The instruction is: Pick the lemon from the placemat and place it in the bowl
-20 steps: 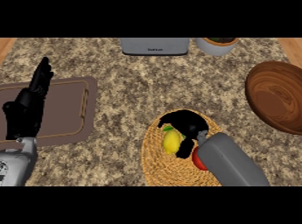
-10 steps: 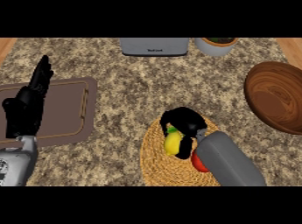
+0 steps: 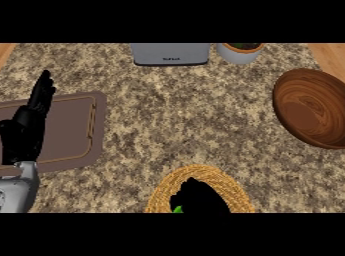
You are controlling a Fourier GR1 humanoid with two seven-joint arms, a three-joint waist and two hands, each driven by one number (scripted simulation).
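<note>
The round woven placemat (image 3: 164,192) lies at the lower edge of the head view, partly cut off by it. My right hand (image 3: 201,197) is a black shape on top of the mat and covers its middle. The lemon is hidden; only a small green bit (image 3: 178,209) shows beside the hand. The brown wooden bowl (image 3: 315,107) stands at the right, far from the mat, and looks empty. My left hand (image 3: 26,127) rests open at the left, fingers up, over the cutting board.
A brown cutting board (image 3: 68,127) lies at the left on the speckled counter (image 3: 182,120). A grey appliance (image 3: 169,53) and a small pot (image 3: 241,51) stand at the back edge. Wooden strips border the counter on both sides.
The placemat and my right hand now show lower and further left, at the picture's lower edge. The right forearm, the lemon and the red thing no longer show. The left hand has stayed still.
</note>
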